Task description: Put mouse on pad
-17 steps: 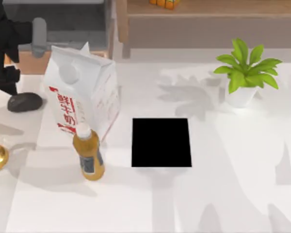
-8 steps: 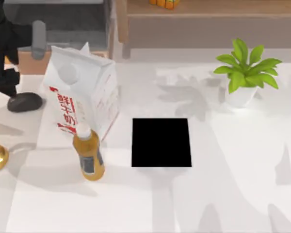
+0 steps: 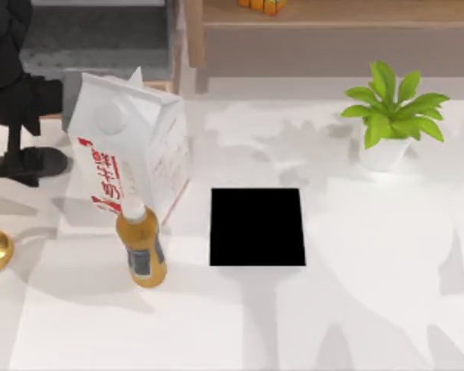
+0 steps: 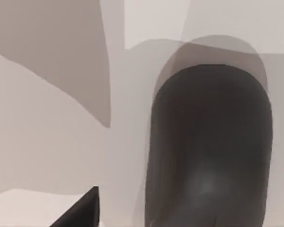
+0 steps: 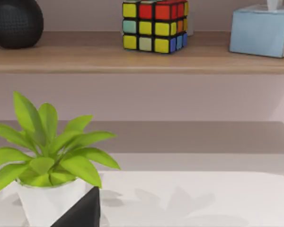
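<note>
Hovering over mouse [image 4: 208, 146] at tabletop's [image 3: 356, 309] 9 o'clock: left claw [image 3: 19, 164], grip state unclear. Mouse dark charcoal, smooth, domed; long axis 9-to-3. Pad [image 3: 257, 226] central.

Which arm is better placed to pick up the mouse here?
Left. The left gripper is down over the mouse at the table's left edge, beside the milk carton.

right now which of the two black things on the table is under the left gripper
The mouse, the domed oval at the table's left edge; the pad is the flat square mid-table.
</note>
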### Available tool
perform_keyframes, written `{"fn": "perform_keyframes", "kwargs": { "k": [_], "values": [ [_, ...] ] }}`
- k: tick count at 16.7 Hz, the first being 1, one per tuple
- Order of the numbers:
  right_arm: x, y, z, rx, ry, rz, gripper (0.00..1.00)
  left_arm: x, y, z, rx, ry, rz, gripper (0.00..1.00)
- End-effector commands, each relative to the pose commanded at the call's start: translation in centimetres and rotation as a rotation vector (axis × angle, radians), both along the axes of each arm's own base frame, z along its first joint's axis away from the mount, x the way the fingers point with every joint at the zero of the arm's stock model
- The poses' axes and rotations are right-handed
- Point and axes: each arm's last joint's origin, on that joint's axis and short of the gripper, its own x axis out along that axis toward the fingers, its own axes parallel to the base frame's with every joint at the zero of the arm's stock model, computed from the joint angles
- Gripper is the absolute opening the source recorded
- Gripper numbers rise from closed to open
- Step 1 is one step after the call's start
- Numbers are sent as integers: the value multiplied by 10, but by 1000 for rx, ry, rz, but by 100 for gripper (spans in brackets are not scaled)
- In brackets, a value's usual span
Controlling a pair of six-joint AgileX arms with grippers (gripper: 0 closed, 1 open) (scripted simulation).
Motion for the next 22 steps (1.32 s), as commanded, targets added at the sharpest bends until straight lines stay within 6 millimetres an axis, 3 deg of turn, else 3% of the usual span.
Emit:
{"fn": "perform_keyframes", "kwargs": {
  "k": [5,10,22],
  "values": [
    [0,0,0,0,0,0,100,8,2,-35,0,-1,0,100],
    [0,0,0,0,0,0,100,9,2,-37,0,-3,-1,100],
    [0,0,0,0,0,0,100,9,2,-37,0,-3,-1,10]
  ]
}}
